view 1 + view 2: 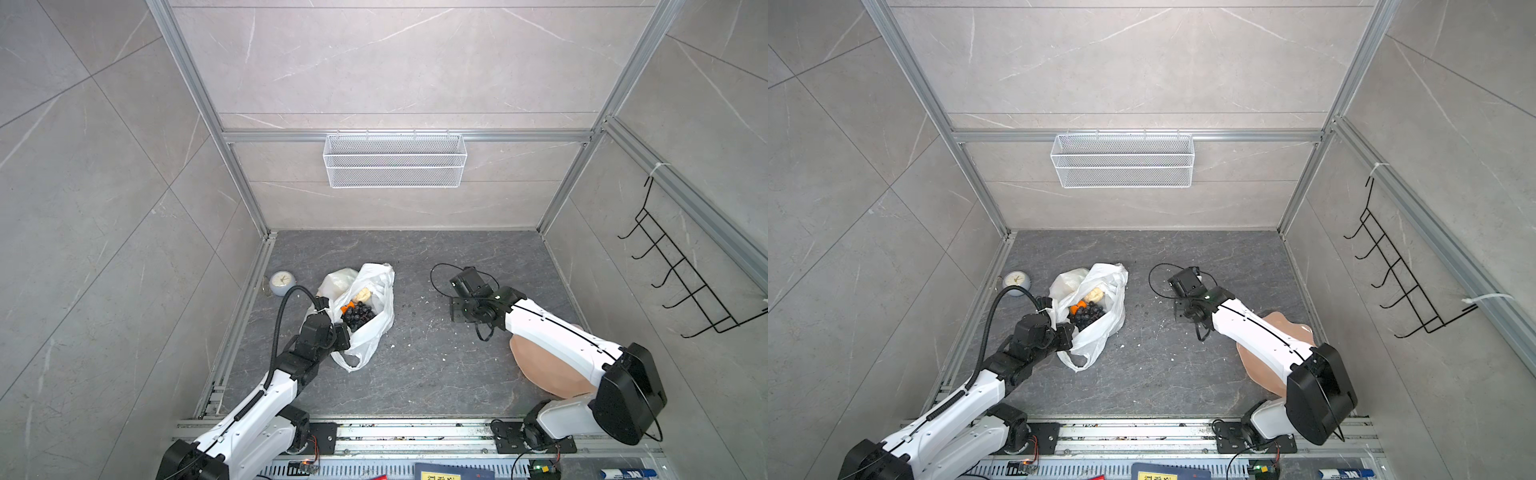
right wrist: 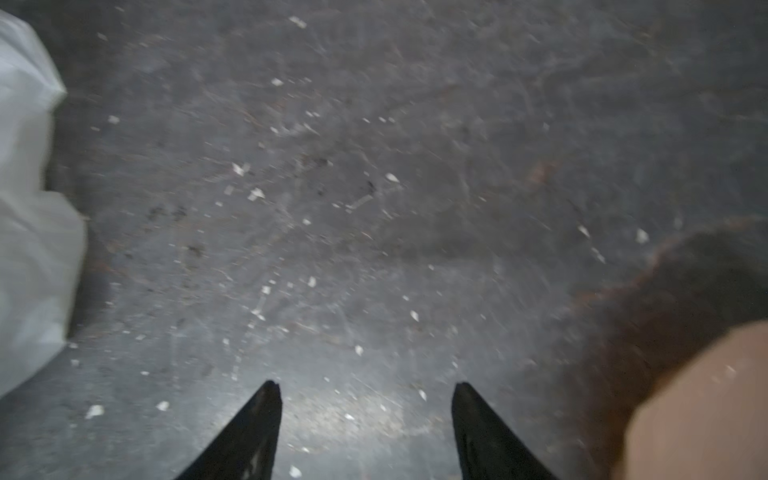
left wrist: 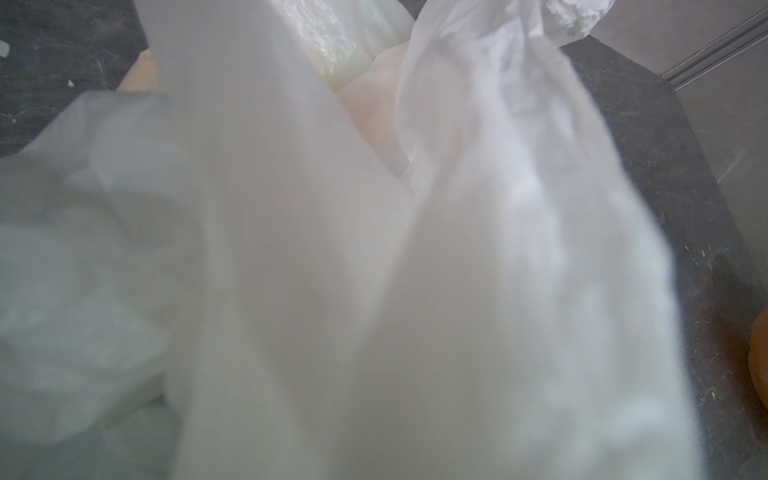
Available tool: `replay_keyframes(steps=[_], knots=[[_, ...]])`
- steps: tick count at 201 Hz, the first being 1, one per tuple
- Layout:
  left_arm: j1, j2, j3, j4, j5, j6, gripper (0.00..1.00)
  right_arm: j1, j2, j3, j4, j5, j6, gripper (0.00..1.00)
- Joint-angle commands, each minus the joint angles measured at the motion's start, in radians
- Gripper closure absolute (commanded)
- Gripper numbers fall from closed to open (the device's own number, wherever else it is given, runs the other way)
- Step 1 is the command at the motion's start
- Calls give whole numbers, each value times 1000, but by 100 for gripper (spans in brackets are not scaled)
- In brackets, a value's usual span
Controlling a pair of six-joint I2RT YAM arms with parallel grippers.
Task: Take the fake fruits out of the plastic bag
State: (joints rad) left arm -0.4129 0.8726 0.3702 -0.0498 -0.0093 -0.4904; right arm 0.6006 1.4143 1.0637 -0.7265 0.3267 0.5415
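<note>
Left gripper [image 1: 341,334] pinches the bag [image 1: 383,299] rim, likely holding its mouth open so the spread, empty right gripper [image 2: 365,388] can reach the fruits [image 1: 357,314].

I'm driving a rig in a lab test cell: an aluminium frame [image 1: 270,136] holds grey stone-look panels [image 1: 395,62], both arms [image 1: 266,395] are bolted to a rail [image 1: 415,432], bare circuit boards [image 1: 542,468] sit just before that rail, and a mesh basket [image 1: 395,160] hangs beyond it.
</note>
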Motion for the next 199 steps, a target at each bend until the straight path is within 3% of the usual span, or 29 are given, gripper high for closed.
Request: replay_keyframes(steps=[1,55,130,199], knots=[[-6,-37,-24,59,30,45,100,-4,-43,-48,-225,123,113,34],[-6,-36,-39,84,58,42,100,-49,-54,-106,-361,201,244,34],[-6,-71,-45,74,62,40,100,-198,24,-162,-289,140,192,43],[-6,-89,-50,72,57,39,100,-242,96,-139,-272,123,153,72]])
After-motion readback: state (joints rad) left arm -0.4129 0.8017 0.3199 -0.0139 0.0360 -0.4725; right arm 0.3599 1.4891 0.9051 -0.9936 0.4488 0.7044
